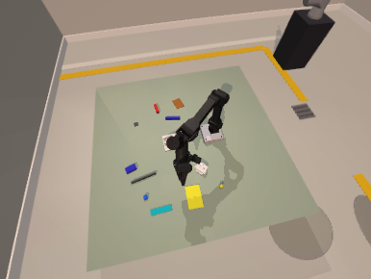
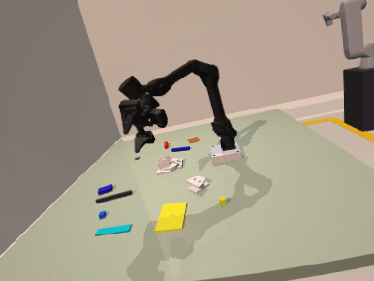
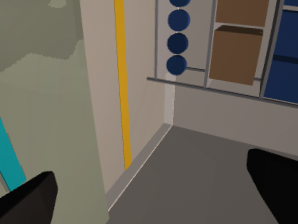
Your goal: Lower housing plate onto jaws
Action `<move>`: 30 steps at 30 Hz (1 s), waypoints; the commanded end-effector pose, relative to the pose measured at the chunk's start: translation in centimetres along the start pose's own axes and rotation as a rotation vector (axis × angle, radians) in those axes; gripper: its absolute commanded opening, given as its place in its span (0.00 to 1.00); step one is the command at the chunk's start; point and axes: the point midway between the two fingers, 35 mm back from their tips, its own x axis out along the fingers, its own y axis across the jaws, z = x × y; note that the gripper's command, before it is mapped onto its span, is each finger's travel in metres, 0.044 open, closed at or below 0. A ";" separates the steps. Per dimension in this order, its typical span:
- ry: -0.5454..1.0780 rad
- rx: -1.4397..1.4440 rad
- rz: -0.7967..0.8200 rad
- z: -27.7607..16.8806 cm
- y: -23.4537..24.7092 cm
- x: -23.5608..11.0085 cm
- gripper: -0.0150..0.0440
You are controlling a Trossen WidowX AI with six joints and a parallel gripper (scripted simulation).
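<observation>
A small white piece point(image 1: 202, 168) point(image 2: 197, 182) with dark holes in its upper face sits near the middle of the table; in the exterior view it shows an upper slab over a lower white part, and the slab looks slightly tilted. A second white group point(image 2: 170, 165) point(image 1: 166, 143), with a rounded lump and thin parts, lies farther back, partly hidden by the arm in the top view. I cannot tell for certain which holds the housing plate and jaws. My gripper point(image 1: 191, 171) point(image 2: 132, 140) point(image 3: 153, 169) is open and empty, raised high above the table, away from both white groups.
A yellow slab point(image 1: 194, 197) point(image 2: 171, 217) and a yellow peg point(image 2: 223, 202) lie toward the front. A cyan strip point(image 1: 160, 210) point(image 2: 113, 230), black rod point(image 2: 113, 197) and blue blocks point(image 2: 105, 189) point(image 2: 102, 214) lie left. Red, orange and blue pieces lie behind.
</observation>
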 end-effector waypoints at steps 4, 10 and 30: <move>-0.030 -0.053 0.123 1.9 2.6 1.0 1.00; -0.067 -0.112 0.231 3.6 4.7 1.4 1.00; -0.262 -0.358 0.584 9.5 11.5 0.6 1.00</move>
